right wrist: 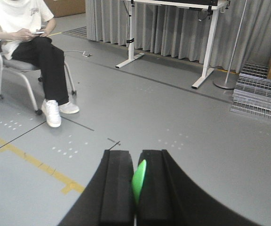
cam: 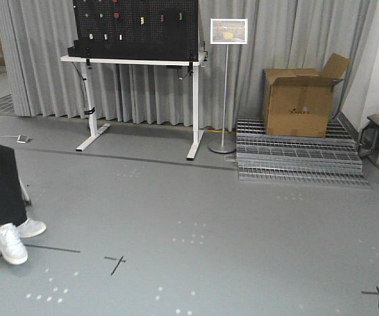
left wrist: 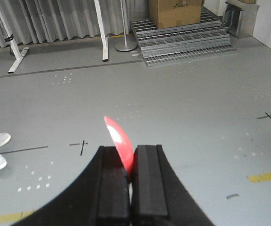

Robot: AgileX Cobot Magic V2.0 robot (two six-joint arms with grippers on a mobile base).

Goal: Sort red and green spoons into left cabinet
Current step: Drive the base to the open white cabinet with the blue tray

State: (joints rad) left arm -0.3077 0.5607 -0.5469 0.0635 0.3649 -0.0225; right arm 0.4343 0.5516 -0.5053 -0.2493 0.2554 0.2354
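Red plastic shows between the two black fingers (left wrist: 112,181) of my left hand (left wrist: 131,151). The hand is clamped on the red spoon (left wrist: 118,139), whose oval bowl sticks up past the fingertips, leaning a little to the left and bright with glare. Its handle is hidden between the pads.

My right hand (right wrist: 135,153) is closed in the same way on the green spoon (right wrist: 139,181). A green sliver stands in the narrow slot between the fingers and barely reaches their ends. The rest of that spoon is out of sight.

Both hands hang above a grey floor (left wrist: 187,108) marked with small white dots, black crosses and strips of yellow tape (right wrist: 36,165).

Far ahead, a white tabletop (cam: 133,62) on white legs carries a black pegboard (cam: 137,26) with small coloured pieces on it. Grey curtains (cam: 288,46) hang behind it. Just to the right of the tabletop stands a thin sign stand (cam: 226,85) with a framed picture on top. Further right, a cardboard box (cam: 301,102) with open flaps sits on a stack of metal grates (cam: 298,155).

On the left, a person (right wrist: 29,33) in a white shirt, dark trousers and white shoes sits on a chair (right wrist: 13,70), looking down at something held in both hands. The front view shows only one leg and the shoes at the left edge.
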